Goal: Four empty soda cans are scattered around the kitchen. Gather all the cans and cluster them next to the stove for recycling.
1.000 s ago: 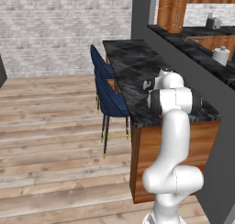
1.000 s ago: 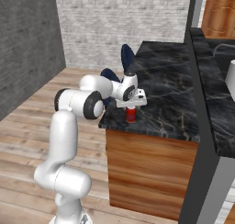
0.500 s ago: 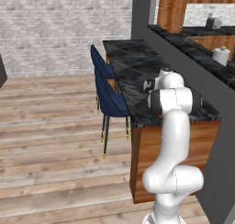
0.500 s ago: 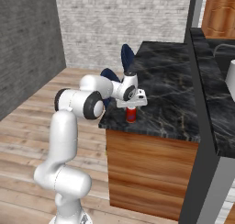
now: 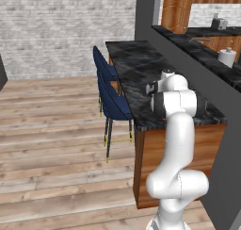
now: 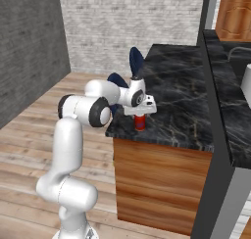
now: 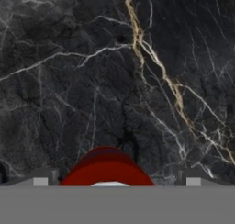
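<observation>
Gripper (image 6: 141, 116) set over a red soda can (image 6: 140, 122), fingers (image 7: 42, 178) spread wide.

The can is stood upright on the black marbled table (image 6: 181, 96), near its near left edge, beside the blue chairs (image 5: 113, 99). The fingers are kept apart on either side, so nothing is gripped yet; a grasp seems prepared.

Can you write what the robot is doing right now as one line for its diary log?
gripper: open, straddling can | soda can: red, upright on black counter near its edge | grasp: not closed yet
</observation>
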Tool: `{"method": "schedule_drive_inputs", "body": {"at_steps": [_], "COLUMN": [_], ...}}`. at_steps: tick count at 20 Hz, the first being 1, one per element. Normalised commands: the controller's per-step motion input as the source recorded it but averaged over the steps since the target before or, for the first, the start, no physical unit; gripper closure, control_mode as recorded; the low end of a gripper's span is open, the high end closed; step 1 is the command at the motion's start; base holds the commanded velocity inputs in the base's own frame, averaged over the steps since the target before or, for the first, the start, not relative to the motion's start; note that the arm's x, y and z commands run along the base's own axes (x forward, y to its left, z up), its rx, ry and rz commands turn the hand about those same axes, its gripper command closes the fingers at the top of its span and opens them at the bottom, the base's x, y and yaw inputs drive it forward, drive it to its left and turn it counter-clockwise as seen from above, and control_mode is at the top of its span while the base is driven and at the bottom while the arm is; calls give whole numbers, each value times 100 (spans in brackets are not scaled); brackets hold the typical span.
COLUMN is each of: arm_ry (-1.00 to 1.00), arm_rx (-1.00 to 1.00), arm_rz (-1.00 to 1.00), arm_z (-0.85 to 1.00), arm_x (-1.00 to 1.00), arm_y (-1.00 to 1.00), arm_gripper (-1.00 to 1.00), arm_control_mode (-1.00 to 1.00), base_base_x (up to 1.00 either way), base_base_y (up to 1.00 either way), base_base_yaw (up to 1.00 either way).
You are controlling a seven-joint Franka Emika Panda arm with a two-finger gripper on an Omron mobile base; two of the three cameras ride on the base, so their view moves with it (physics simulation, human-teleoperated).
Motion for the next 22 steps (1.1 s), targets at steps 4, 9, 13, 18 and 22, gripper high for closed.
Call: {"method": "schedule_drive_inputs", "body": {"at_steps": [4,9,13,18,22], "arm_ry": [9,6,12,13,5], "arm_rx": [-5,-2,-1,0,0], "arm_rz": [-7,-7,-6,-6,-8], "arm_z": [-21,-19,-22,-19,-4], "arm_x": [-12,-4,-1,-9,-13], "arm_y": [0,-2,-4,-12,-12], "arm_gripper": [-100,100,100,100,100], "arm_control_mode": [-100,-100,-100,-100,-100], "base_base_x": [0,0,0,0,0], "base_base_y": [0,0,0,0,0], "base_base_yaw": [0,0,0,0,0]}}
